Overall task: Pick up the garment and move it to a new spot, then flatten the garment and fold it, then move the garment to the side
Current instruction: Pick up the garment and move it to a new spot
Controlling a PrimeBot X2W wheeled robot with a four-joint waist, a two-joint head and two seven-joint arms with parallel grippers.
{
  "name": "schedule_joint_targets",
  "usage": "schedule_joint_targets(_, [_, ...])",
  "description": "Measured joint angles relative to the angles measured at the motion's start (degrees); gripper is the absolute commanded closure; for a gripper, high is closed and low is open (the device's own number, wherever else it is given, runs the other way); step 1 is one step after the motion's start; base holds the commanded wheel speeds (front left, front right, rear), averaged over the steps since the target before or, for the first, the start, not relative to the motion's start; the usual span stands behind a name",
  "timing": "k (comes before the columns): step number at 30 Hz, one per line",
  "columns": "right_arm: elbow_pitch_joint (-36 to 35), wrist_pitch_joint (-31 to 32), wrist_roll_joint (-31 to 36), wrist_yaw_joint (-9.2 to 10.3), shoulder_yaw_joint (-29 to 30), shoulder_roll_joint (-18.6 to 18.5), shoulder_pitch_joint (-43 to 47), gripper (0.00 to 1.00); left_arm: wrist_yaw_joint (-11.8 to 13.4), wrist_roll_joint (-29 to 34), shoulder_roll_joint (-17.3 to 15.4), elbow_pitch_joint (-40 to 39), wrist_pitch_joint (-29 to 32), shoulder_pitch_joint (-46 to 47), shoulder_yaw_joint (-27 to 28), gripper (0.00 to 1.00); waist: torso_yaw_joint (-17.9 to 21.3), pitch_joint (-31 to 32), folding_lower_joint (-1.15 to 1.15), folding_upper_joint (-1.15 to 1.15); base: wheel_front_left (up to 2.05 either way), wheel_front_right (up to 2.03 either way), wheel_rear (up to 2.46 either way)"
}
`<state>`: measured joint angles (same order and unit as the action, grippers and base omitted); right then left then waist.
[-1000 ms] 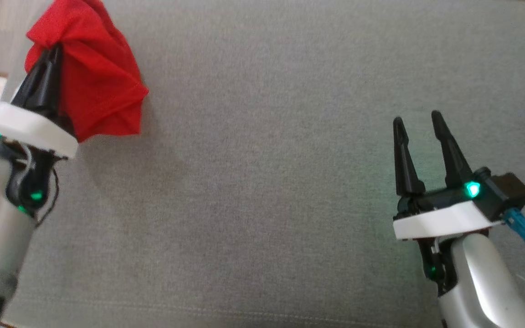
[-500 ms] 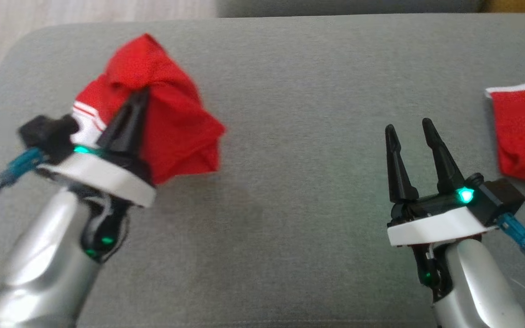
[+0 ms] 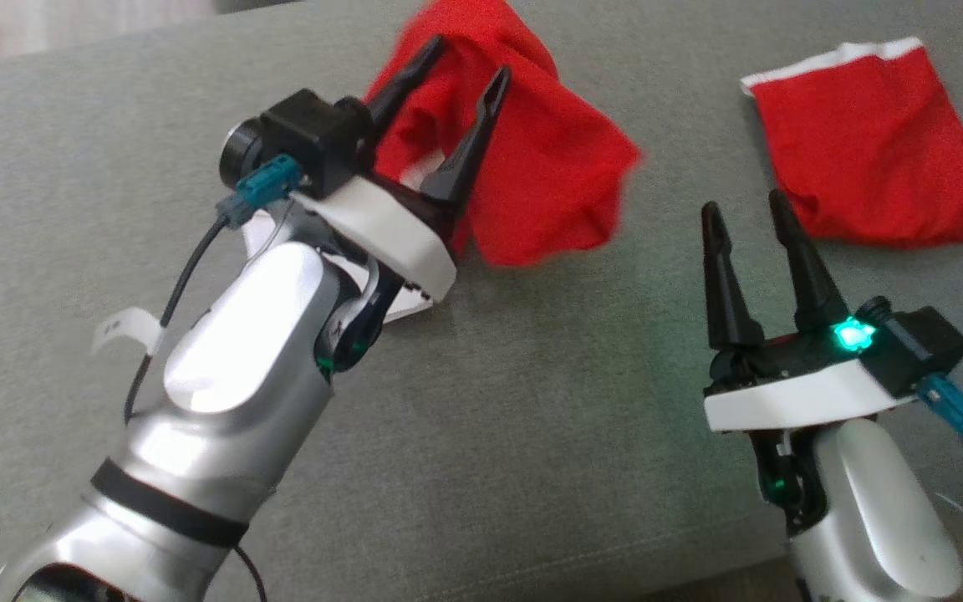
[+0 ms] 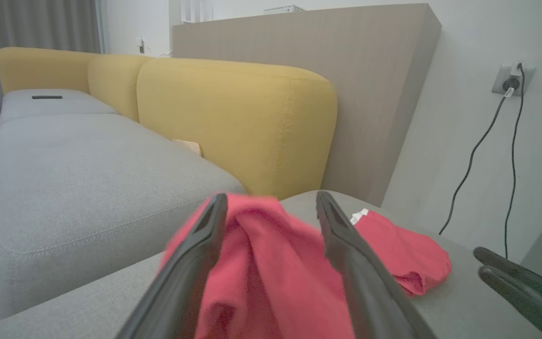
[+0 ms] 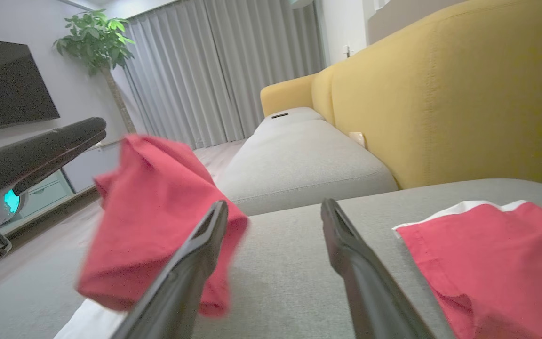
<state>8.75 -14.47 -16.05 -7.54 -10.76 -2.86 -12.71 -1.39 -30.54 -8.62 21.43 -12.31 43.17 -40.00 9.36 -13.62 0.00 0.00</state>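
Observation:
The garment (image 3: 548, 184) is a crumpled red cloth, blurred, just beyond my left gripper (image 3: 469, 57) at the upper middle of the grey cushion (image 3: 532, 401). That gripper's fingers stand apart, with the red garment (image 4: 271, 263) bunched between and past them. In the right wrist view the garment (image 5: 153, 212) hangs just above the cushion beside the left gripper's fingers (image 5: 40, 150). A white edge (image 3: 406, 305) shows under the left wrist. My right gripper (image 3: 743, 203) is open and holds nothing, low at the right.
A second red cloth with a white hem (image 3: 866, 142) lies flat at the upper right, close to my right gripper. A yellow sofa backrest (image 4: 233, 122) rises behind the cushion. Cables (image 4: 487, 141) hang from a wall socket.
My left gripper was shut on the garment and has opened. The left arm has swung right toward the cushion's middle, carrying the garment. The head camera has shifted; the right arm has moved too.

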Motion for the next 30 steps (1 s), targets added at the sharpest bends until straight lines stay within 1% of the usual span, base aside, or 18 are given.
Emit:
schedule_joint_targets(4, [-0.37, 0.0, -1.46, 0.0, 1.2, 0.0, -0.33, 0.0, 0.45, 0.79, 1.1, 3.13, -1.47, 1.21, 0.6, 0.0, 1.68, -1.56, 0.0, 0.0, 0.0, 0.0, 0.0])
schedule_joint_targets(8, [-0.27, 0.0, -0.85, 0.0, 2.13, 0.0, -0.29, 0.0, 0.43, 0.78, 0.7, 4.75, -1.98, 0.43, 3.28, 0.0, 0.38, -1.63, 0.01, 0.0, 0.0, 0.0, 0.0])
schedule_joint_targets(9, [-0.14, 0.0, -0.32, 0.0, 2.54, 0.01, -0.21, 0.0, 0.4, 0.76, 0.21, 4.03, -1.99, -0.91, 5.89, 0.0, -0.95, -1.1, 0.01, 0.0, 0.0, 0.0, 0.0])
schedule_joint_targets(14, [0.26, -0.13, 1.82, 0.0, 3.9, 0.01, 0.38, 0.0, 0.31, 1.78, -1.79, -1.02, -2.38, -8.42, 14.29, 0.0, -5.35, 0.49, 0.0, 0.0, 0.0, 0.0, 0.0])
schedule_joint_targets(17, [1.07, -0.15, 2.88, 0.0, 4.41, 0.03, 0.83, 0.0, -0.47, 2.96, -2.38, -3.13, -2.38, -14.79, 18.61, 0.0, -8.16, 1.79, 0.0, 0.0, 0.0, 0.0, 0.0])
schedule_joint_targets(20, [1.33, -0.16, 3.68, 0.0, 4.81, 0.03, 1.52, 0.0, -1.74, 4.47, -2.5, -4.93, -2.38, -20.81, 21.46, 0.0, -10.78, 3.36, 0.0, 0.0, 0.0, 0.0, 0.0])
schedule_joint_targets(25, [2.57, -0.15, 4.37, 0.0, 4.6, 0.04, 3.71, 0.0, -3.22, 6.87, -1.27, -8.12, -2.4, -29.27, 26.04, 0.0, -14.3, 6.41, 0.0, 0.0, 0.0, 0.0, 0.0])
schedule_joint_targets(27, [2.77, -0.16, 4.33, 0.0, 4.48, 0.04, 4.25, 0.0, -3.58, 7.56, -0.87, -8.59, -2.4, -30.78, 26.28, 0.0, -14.92, 6.96, 0.0, 0.0, 0.0, 0.0, 0.0])
schedule_joint_targets(30, [3.54, -0.15, 2.67, 0.0, 4.13, 0.05, 5.58, 0.0, -4.49, 9.45, 1.14, -9.11, -2.38, -34.98, 26.93, 0.0, -16.69, 8.34, 0.0, 0.0, 0.0, 0.0, 0.0])
